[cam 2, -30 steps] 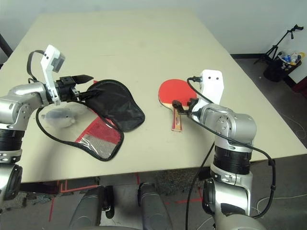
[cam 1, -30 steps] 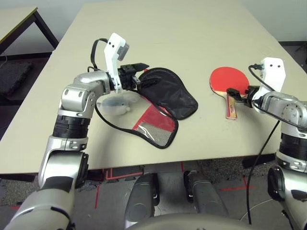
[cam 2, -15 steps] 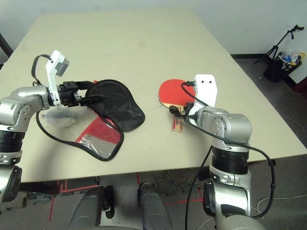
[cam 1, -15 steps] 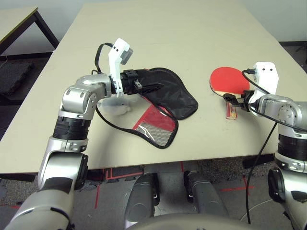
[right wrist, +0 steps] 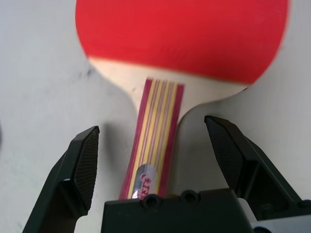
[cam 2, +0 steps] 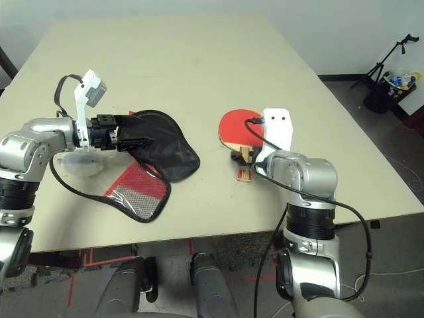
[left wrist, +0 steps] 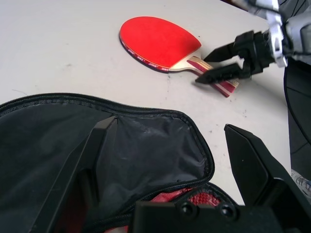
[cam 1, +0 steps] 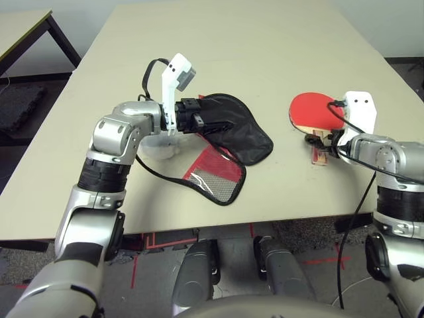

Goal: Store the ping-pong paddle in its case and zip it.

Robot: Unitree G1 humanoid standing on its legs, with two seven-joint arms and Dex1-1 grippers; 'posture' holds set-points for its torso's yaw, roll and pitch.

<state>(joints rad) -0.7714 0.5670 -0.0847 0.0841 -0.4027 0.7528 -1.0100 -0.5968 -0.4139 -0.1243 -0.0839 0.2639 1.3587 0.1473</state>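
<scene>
Ping-pong paddle [cam 1: 313,112] flat on the desk [cam 1: 265,46], red face up, well right of the case [cam 1: 228,136]. Right gripper [right wrist: 160,145] spread wide, straddling the striped handle, nothing gripped. Case lying open on the desk, black lining up, red mesh end toward the robot. Left gripper [left wrist: 170,160] wide open just above the lining, holding nothing.

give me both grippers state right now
Left gripper: open, over the case, holding nothing.
Right gripper: open, fingers either side of the paddle handle, not yet closed on it.
</scene>
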